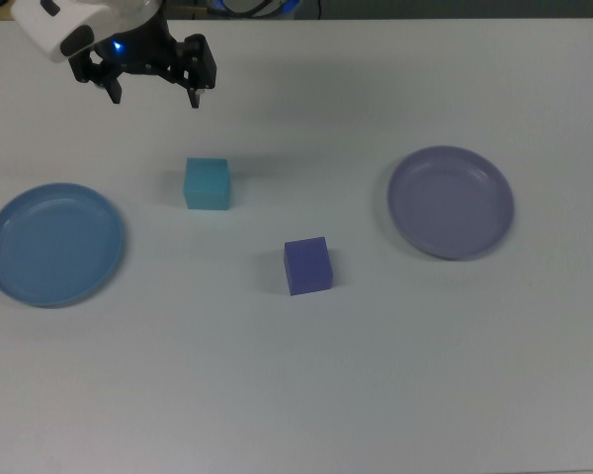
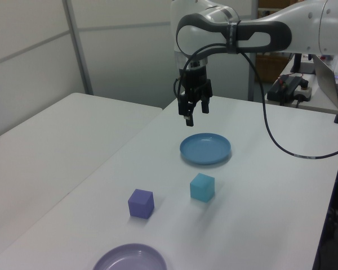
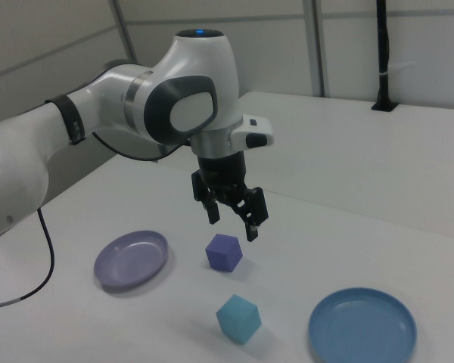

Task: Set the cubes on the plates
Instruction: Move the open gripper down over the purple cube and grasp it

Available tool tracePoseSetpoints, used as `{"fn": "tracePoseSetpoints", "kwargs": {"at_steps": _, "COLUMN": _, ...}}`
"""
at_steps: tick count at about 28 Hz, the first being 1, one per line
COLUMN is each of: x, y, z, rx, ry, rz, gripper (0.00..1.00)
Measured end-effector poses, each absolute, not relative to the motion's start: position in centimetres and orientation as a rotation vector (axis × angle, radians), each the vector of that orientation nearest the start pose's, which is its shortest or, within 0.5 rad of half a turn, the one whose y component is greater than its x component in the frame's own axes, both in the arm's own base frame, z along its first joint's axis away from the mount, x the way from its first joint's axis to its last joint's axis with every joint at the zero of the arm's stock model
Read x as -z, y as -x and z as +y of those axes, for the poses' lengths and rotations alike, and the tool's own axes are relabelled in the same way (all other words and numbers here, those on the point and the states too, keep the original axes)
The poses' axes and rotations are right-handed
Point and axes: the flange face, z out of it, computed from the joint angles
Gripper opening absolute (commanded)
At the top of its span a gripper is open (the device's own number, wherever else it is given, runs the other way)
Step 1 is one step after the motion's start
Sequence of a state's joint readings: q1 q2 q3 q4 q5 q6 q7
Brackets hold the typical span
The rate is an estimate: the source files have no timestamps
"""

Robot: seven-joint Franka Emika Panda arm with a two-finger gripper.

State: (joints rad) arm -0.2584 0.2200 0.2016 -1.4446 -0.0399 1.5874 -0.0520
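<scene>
Open, empty tool (image 1: pixel 154 95) hovering high, nearest cyan cube (image 1: pixel 207 184) at about five o'clock in the top view.

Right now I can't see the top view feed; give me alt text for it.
The open gripper hangs empty over the white table near the top view's upper left. Both cubes sit on the table, off the plates: cyan cube nearer the blue plate at left, indigo cube centre, lavender plate at right.
</scene>
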Motion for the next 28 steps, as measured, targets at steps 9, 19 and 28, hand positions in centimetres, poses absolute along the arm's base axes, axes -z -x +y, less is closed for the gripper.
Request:
{"fn": "tracePoseSetpoints", "kwargs": {"at_steps": 9, "x": -58.4, "y": -59.1, "z": -5.2, "rx": -0.189, "ry": 3.156, "rz": 0.136, "gripper": 1.0}}
{"fn": "tracePoseSetpoints", "kwargs": {"at_steps": 19, "x": -54.2, "y": -60.7, "z": -0.2, "rx": -0.07, "ry": 3.146, "rz": 0.036, "gripper": 1.0}}
{"fn": "tracePoseSetpoints", "kwargs": {"at_steps": 28, "x": -47.8, "y": -63.1, "z": 9.5, "rx": -0.027, "ry": 3.188, "rz": -0.231, "gripper": 1.0}}
